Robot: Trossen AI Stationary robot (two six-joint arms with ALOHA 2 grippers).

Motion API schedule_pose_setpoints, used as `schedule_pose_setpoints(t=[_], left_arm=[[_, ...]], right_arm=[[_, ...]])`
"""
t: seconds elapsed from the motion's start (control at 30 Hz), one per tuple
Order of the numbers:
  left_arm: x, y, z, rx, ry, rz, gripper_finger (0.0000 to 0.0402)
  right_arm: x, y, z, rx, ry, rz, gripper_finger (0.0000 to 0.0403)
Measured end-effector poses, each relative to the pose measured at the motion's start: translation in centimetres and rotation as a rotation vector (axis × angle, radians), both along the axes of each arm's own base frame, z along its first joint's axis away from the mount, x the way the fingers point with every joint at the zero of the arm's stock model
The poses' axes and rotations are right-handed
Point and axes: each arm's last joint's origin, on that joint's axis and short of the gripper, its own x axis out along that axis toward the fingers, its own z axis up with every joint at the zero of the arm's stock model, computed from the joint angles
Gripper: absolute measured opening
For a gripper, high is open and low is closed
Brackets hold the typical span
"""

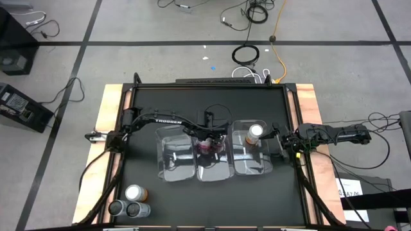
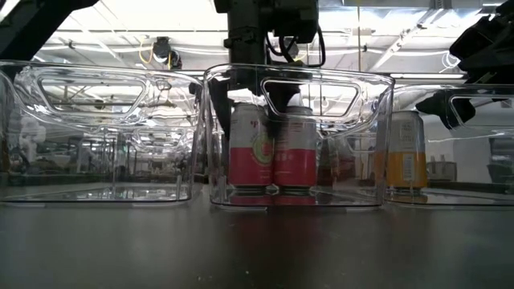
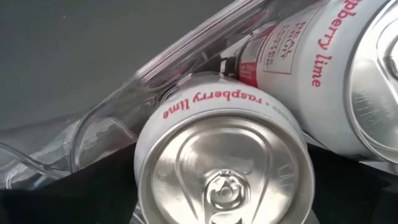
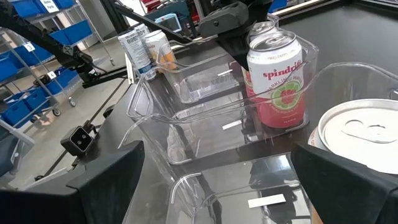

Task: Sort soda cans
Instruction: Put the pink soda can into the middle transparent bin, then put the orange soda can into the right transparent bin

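Three clear bins (image 1: 176, 168) sit mid-table. The left gripper (image 1: 210, 142) reaches into the middle bin (image 2: 299, 80), its fingers clamped on a red-pink can (image 2: 294, 152) beside another (image 2: 247, 148). An orange can (image 1: 255, 133) stands in the right bin. The right gripper (image 1: 280, 140) waits open by the table's right edge. Three cans (image 1: 130, 202) stand at the front-left corner.

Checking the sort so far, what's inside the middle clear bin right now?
Two raspberry lime cans stand side by side in the middle bin, with the left claw reaching in over them. Its fingers are hidden.
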Motion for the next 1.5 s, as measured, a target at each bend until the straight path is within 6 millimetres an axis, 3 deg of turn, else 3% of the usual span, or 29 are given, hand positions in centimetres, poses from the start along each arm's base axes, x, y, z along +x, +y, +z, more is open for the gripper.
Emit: schedule_pose_setpoints(t=[0.4, 0.6, 0.83, 1.0, 1.27, 1.5], left_arm=[[-0.1, -0.9, 0.1, -0.088, 0.004, -0.011, 0.0393], [-0.7, -1.6, 1.4, -0.067, 0.038, 0.021, 0.0393], [-0.5, -3.3, 4.0, -0.035, -0.016, -0.02, 0.0393], [-0.7, -5.2, 7.0, 0.085, -0.112, -0.058, 0.0393], [-3.8, -8.8, 11.9, 0.309, -0.242, -0.112, 0.0393], [-6.8, -10.7, 13.8, 0.381, -0.209, -0.183, 0.0393]], right_arm=[[0.0, 0.0, 0.0, -0.003, 0.0, 0.001, 0.0398], [0.0, 0.0, 0.0, -0.004, -0.001, 0.001, 0.0398], [0.0, 0.0, 0.0, -0.011, -0.001, 0.003, 0.0398], [0.0, 0.0, 0.0, -0.012, -0.001, 0.002, 0.0398], [0.0, 0.0, 0.0, -0.028, -0.004, 0.007, 0.0398], [0.0, 0.0, 0.0, -0.026, -0.003, 0.006, 0.0398]])
